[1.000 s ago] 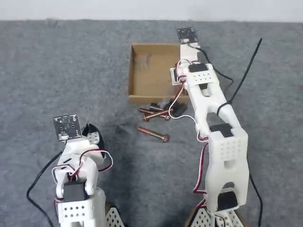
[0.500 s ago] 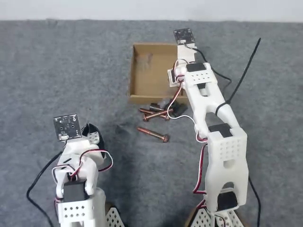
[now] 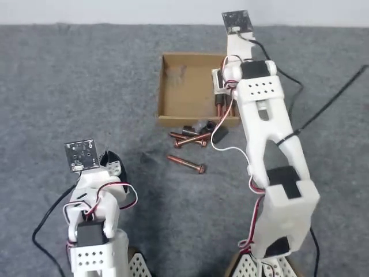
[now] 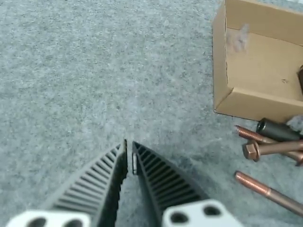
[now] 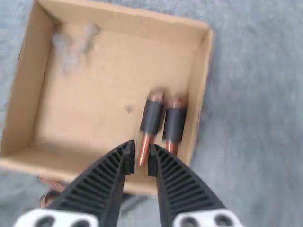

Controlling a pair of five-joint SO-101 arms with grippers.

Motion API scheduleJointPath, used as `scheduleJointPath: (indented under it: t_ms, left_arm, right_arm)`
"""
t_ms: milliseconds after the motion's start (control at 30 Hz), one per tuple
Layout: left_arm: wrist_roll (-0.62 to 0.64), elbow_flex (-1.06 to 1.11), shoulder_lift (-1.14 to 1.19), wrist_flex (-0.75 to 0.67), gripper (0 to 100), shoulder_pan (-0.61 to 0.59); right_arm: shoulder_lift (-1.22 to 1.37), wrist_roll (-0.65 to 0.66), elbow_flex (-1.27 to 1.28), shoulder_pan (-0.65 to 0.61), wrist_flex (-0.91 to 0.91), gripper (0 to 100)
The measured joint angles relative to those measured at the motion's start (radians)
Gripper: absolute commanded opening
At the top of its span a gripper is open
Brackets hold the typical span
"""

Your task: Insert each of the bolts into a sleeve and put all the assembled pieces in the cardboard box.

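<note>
Print: the small marks on the camera board (image 3: 81, 154) at the left wrist were too fine to read.
Cardboard box (image 3: 173, 86): plain brown, shallow and open-topped. It stood on the grey, felt-like worktop (image 3: 75, 81), with a pale scuff on its floor.
Assembled pieces: there were two, each a copper-coloured bolt through a dark sleeve. One piece (image 5: 153, 118) and the other piece (image 5: 174, 124) lay side by side and parallel on the box floor, next to one side wall.
Loose bolts: three, as far as could be told, were copper-coloured with hexagon heads. A close pair (image 3: 187, 138) lay on the worktop just outside the box's near wall, and a single bolt (image 3: 185, 163) lay a little apart from them.
Loose sleeve (image 4: 278, 130): dark and short, lying against the paired bolts, near the box wall.
Right pincer (image 5: 139, 150): it hung over the box above the pieces' shank ends. Its jaws were parted by a narrow gap and gripped nothing.
Left pincer (image 4: 129, 147): it was over bare worktop, well apart from the box. Its jaws were all but together, with nothing between them.
</note>
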Motion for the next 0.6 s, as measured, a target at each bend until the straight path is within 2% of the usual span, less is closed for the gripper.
scheduleJointPath:
  t_ms: [167,333,600]
  left_arm:
    - [0.0,0.0,0.0,0.0,1,0.0]
    - [0.0,0.0,0.0,0.0,1,0.0]
    - [0.0,0.0,0.0,0.0,1,0.0]
  right_arm:
    - [-0.029,-0.086,0.0,0.0,0.195,3.1]
    - [-0.029,-0.11,0.0,0.0,0.371,3.1]
    - [-0.029,-0.117,0.0,-0.041,0.516,3.1]
